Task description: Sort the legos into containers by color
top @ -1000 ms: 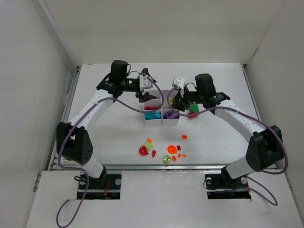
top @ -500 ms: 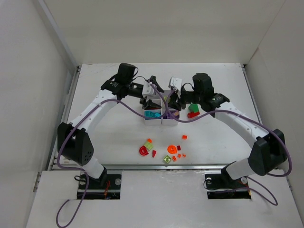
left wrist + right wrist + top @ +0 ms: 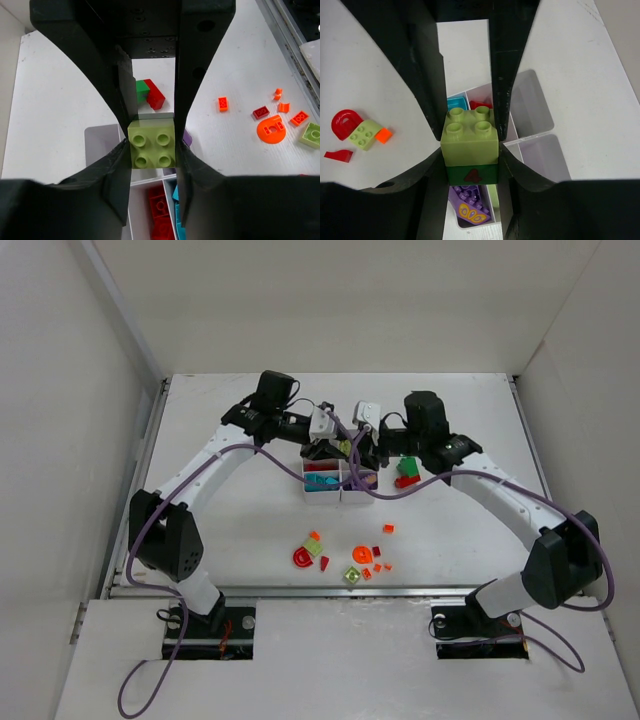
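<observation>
My left gripper [image 3: 151,150] is shut on a lime green brick [image 3: 151,140], its four studs facing the camera. My right gripper [image 3: 470,162] is shut on a lime green brick stacked on a dark green brick [image 3: 470,174]. In the top view both grippers, left [image 3: 335,448] and right [image 3: 362,452], meet above the back of the white containers [image 3: 341,497], with a lime piece [image 3: 345,447] between them. I cannot tell whether both hold the same stack. Teal [image 3: 320,481], purple [image 3: 357,480] and red legos [image 3: 160,210] lie in compartments.
Loose legos lie near the front edge: a red arch [image 3: 301,558], lime pieces [image 3: 315,547], an orange disc [image 3: 361,555] and small orange bits [image 3: 388,529]. A green-and-red brick [image 3: 407,472] sits right of the containers. Two compartments [image 3: 535,100] hold nothing.
The left gripper has swung right to meet the right gripper over the containers and shut on the lime brick. The right gripper shifted slightly left earlier and has since stayed put.
</observation>
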Available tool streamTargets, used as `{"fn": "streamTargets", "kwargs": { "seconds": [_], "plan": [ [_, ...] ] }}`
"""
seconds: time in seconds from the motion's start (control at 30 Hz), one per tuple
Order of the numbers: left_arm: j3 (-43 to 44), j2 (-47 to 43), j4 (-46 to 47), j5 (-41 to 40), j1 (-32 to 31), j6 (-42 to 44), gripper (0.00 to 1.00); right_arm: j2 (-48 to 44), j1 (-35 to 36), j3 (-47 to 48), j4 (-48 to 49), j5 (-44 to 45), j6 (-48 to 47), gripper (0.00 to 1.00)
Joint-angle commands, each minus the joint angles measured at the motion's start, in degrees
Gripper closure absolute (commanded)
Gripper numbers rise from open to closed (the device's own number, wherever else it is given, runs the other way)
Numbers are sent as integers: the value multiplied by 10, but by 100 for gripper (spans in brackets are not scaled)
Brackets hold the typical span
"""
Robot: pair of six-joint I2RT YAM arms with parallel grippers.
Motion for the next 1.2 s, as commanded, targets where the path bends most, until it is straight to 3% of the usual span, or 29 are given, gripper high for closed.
{"fn": "streamTargets", "kwargs": {
  "seconds": [0.0,0.03,0.1,0.27,0.43,0.6,0.8,0.9,1.07,1.17],
  "plan": [
    [22,-7,-8,16,-2,1,86,1,4,26,30,-21,-6,100],
    [22,-7,-8,16,-2,1,95,1,4,26,30,-21,-6,100],
    [22,-7,-8,16,-2,1,100,1,4,26,30,-21,-12,100],
    [22,-12,21,16,15,-30,100,6,-1,-10,14,22,-12,100],
    [22,-12,134,-7,42,-148,100,-7,-47,-63,-24,59,-4,100],
    [43,8,139,12,47,-178,100,-55,-77,-98,3,88,15,100],
    [60,41,124,12,29,-193,100,-48,-95,-103,3,102,21,100],
    [53,55,119,-15,13,-199,100,-43,-101,-103,8,109,28,100],
    [28,109,133,-184,-31,-175,100,-43,-112,-87,21,151,66,100],
    [6,120,177,-217,-42,-195,99,-43,-117,-70,26,200,80,100]
  ]
}}
